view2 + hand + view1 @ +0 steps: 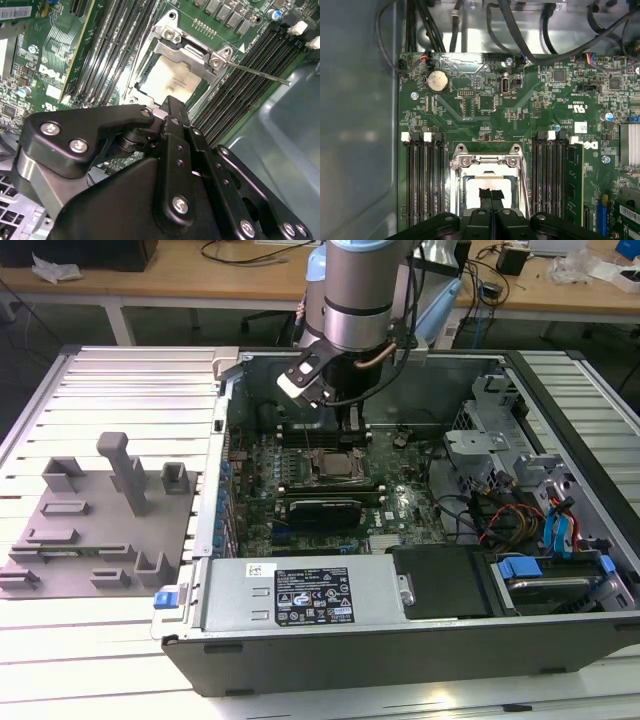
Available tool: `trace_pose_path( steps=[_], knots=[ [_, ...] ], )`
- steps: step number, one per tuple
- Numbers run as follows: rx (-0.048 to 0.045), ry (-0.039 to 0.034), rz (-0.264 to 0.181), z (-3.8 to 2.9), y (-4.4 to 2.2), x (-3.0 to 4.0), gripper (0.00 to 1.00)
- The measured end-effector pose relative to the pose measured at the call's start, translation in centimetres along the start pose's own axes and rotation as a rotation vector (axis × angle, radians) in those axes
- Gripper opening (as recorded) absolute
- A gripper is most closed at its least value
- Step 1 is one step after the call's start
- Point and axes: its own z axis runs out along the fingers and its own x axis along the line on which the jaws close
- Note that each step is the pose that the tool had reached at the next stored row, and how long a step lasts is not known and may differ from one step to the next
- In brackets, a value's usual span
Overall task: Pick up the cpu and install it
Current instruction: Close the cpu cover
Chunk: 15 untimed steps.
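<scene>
The small flat square cpu (172, 80) has a silver-white metal top, framed by a bright steel socket bracket (487, 161) on a dark green motherboard (520, 105) traced with fine paler lines. The long memory slots (425, 175) are black with white end clips. The gripper (490, 196) is matte black with silver screw heads. The plastic fixture blocks (100, 510) are mid-grey, the ribbed tabletop (120, 370) is silver-white, and the plastic latches (520, 566) are blue against the dark grey computer case (400, 655)

Silver-grey arm (358, 295), blue joint cap (315, 265), black end effector (170, 106), silver screws (180, 204)
</scene>
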Motion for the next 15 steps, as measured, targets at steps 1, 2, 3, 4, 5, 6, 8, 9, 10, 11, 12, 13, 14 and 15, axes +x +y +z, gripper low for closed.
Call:
trace_pose_path(
  steps=[1, 2, 3, 4, 5, 6, 8, 9, 10, 11, 12, 13, 14, 15],
  knots=[
    [-0.0005, 0.0007, -0.024, 0.00, 0.00, 0.00, 0.11],
    [-0.0014, 0.0019, -0.065, 0.00, 0.00, 0.00, 0.11],
    [-0.0025, 0.0032, -0.113, 0.00, 0.00, 0.00, 0.11],
    [-0.0033, 0.0043, -0.148, 0.00, 0.00, 0.00, 0.11],
    [-0.0039, 0.0050, -0.176, 0.00, 0.00, 0.00, 0.11],
    [-0.0046, 0.0060, -0.206, 0.00, 0.00, 0.00, 0.11],
    [-0.0055, 0.0071, -0.245, 0.00, -0.01, 0.00, 0.11],
    [-0.0062, 0.0079, -0.272, 0.00, -0.01, 0.00, 0.11],
    [-0.0065, 0.0083, -0.287, 0.00, -0.01, 0.00, 0.11],
    [-0.0074, 0.0096, -0.330, 0.00, 0.00, 0.00, 0.11],
    [-0.0085, 0.0110, -0.373, 0.01, 0.00, 0.00, 0.11],
    [-0.0093, 0.0121, -0.414, 0.01, 0.00, 0.00, 0.11],
    [-0.0103, 0.0134, -0.454, 0.02, 0.00, 0.00, 0.11],
    [-0.0110, 0.0143, -0.487, 0.02, 0.00, 0.00, 0.11]
  ],
)
